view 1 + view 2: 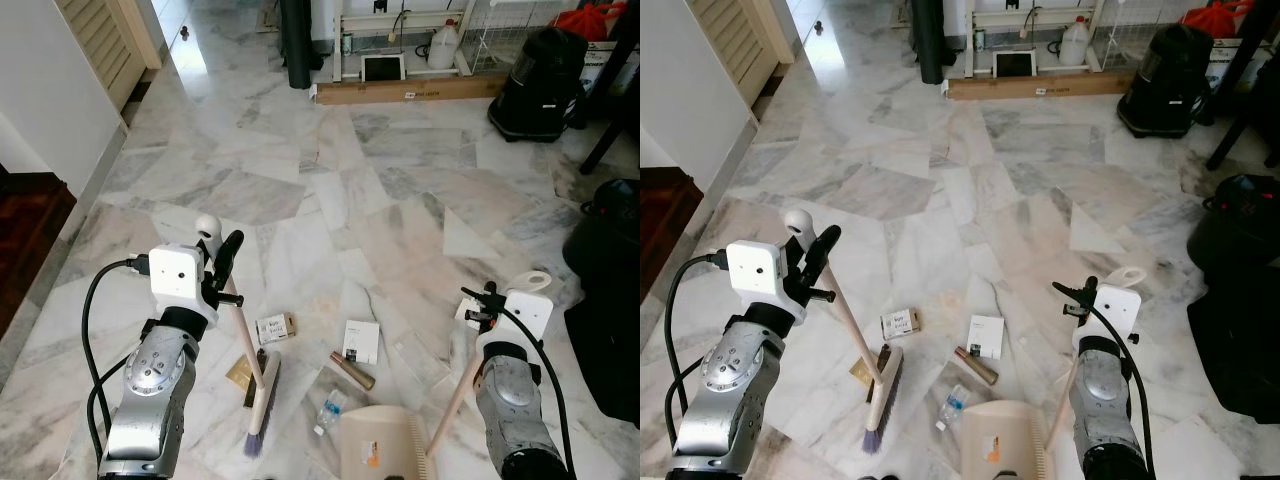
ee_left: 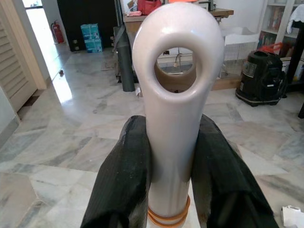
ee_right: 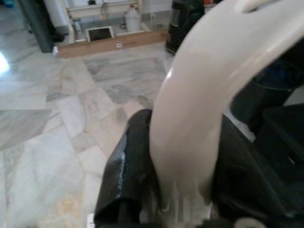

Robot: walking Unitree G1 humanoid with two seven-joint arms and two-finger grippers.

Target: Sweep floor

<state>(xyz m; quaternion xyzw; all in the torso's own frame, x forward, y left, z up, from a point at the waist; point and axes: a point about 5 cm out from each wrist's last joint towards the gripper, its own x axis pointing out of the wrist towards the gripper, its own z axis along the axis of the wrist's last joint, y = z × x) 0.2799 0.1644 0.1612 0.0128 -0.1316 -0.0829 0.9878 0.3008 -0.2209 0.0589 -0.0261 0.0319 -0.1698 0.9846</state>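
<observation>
While the left gripper (image 1: 222, 262) clamps the broom (image 1: 262, 400) handle, its bristles rest beside the litter, ready to push toward the dustpan (image 1: 378, 445). Five scraps lie there. Up close, the right gripper (image 3: 190, 190) pinches the dustpan handle (image 3: 199, 104) to steady it.

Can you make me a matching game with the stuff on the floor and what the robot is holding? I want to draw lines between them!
Things:
1. broom
2. dustpan
3. small white box
4. black vacuum cleaner

Where:
A. far away at the back of the room, on the right
B. handle held by the left gripper
C. lying on the floor between the broom and the right arm
D. handle held by the right gripper

Pairs: 1-B, 2-D, 3-C, 4-A
</observation>
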